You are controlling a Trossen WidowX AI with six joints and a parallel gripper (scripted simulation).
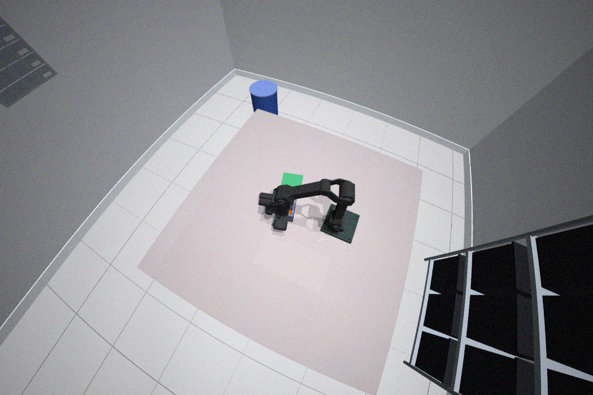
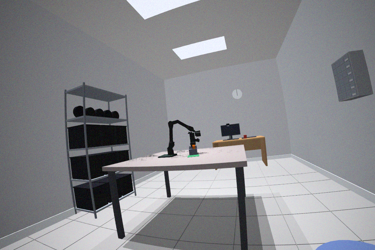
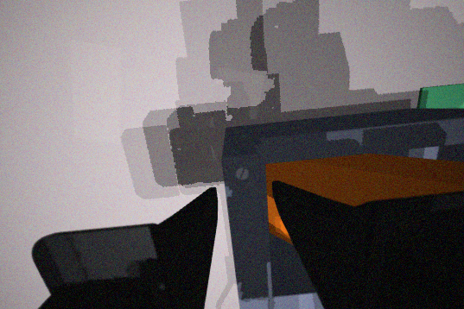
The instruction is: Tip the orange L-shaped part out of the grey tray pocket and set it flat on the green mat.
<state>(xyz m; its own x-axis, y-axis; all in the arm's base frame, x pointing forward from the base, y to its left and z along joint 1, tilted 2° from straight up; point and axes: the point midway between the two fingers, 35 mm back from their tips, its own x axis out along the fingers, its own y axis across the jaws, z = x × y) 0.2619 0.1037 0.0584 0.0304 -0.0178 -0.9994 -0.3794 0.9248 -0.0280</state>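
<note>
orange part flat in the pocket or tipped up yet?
Tipped up. In the exterior view the orange part stands above the tray; one finger presses its other end in the wrist view.

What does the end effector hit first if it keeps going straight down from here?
The orange L-shaped part, tilted in the grey tray. The end effector points down, one fingertip over the part, apparently touching; the other hangs outside the tray wall, over the table. Depth is unclear.

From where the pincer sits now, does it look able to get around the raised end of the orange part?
Probably yes. The orange part is tipped up above the grey tray with nothing over it, and the half-open, empty pincer is right at it, one finger pressing its low end.
</note>
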